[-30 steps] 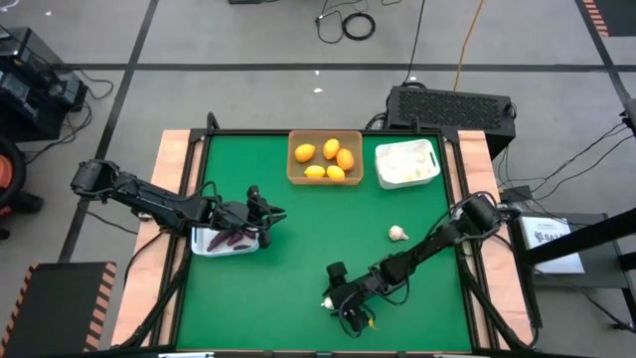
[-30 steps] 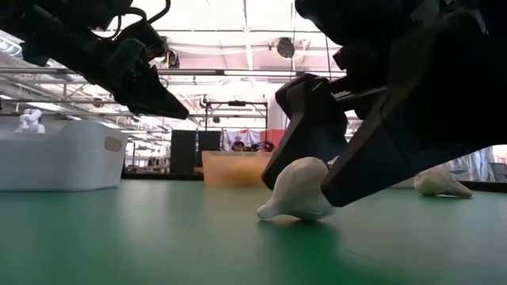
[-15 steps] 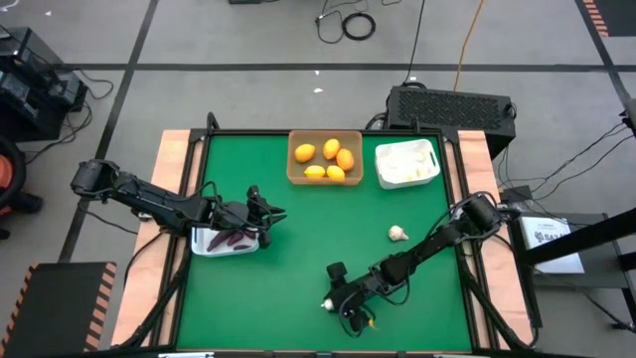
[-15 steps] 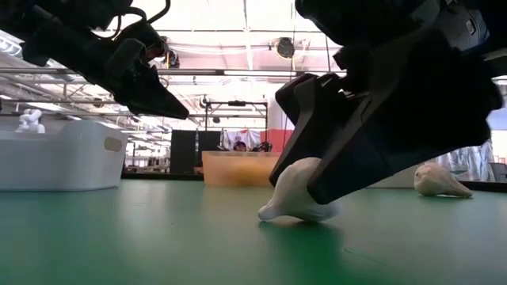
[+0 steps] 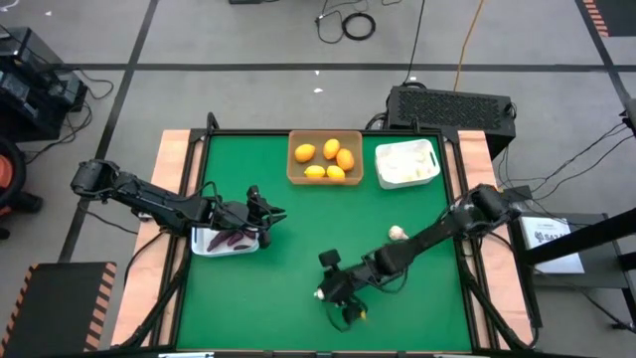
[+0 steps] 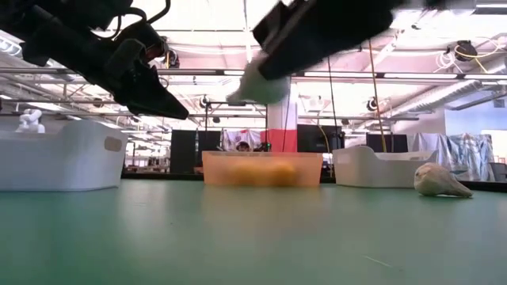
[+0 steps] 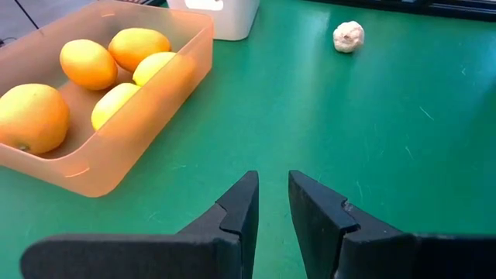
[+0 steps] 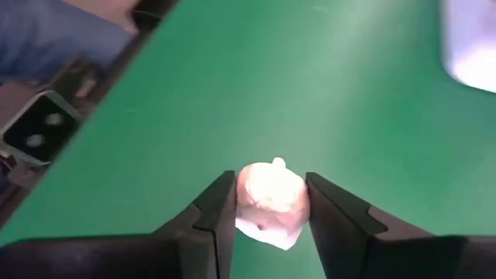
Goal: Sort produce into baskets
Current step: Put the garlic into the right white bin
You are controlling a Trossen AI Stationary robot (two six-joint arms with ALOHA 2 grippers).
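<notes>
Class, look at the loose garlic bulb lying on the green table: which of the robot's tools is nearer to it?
Right. The right tool, shut on another garlic bulb, hangs nearer the loose garlic bulb; the left tool waits farther away beside the white tray.

three baskets (image 5: 323, 179) – five yellow-orange fruits (image 5: 327, 159), one loose garlic bulb (image 5: 397, 233), purple pieces (image 5: 234, 237) too clustered to count.

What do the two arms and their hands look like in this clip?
Both arms are dark, jointed and slim, the left arm on the table's left, the right arm on its right. The left hand and the right hand each end in two flat black fingers with stepped, angular tips. A small yellow mark shows by the right wrist; thin dark cables loop by the left wrist.
</notes>
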